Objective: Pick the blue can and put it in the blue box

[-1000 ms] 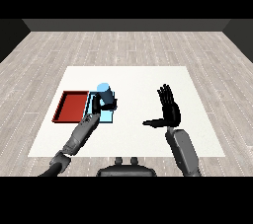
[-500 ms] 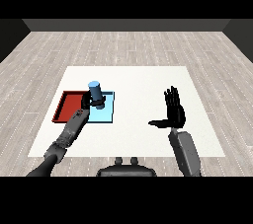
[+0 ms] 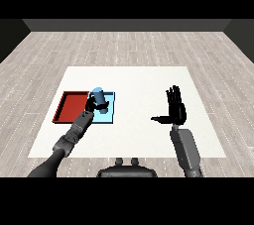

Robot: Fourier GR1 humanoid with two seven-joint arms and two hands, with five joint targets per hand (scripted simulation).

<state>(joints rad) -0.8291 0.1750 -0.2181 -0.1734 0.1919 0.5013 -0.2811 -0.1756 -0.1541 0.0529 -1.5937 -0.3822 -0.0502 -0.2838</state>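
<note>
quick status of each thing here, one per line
blue can: upright over the light blue tray, left hand curled round it
left hand: shut on the can
right hand: open, fingers straight, holding nothing
light blue tray: flat on table
red tray: flat on table

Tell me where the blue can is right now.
In the head view the blue can is at the left, over the light blue tray beside the red tray, with the left hand curled round it.
</note>
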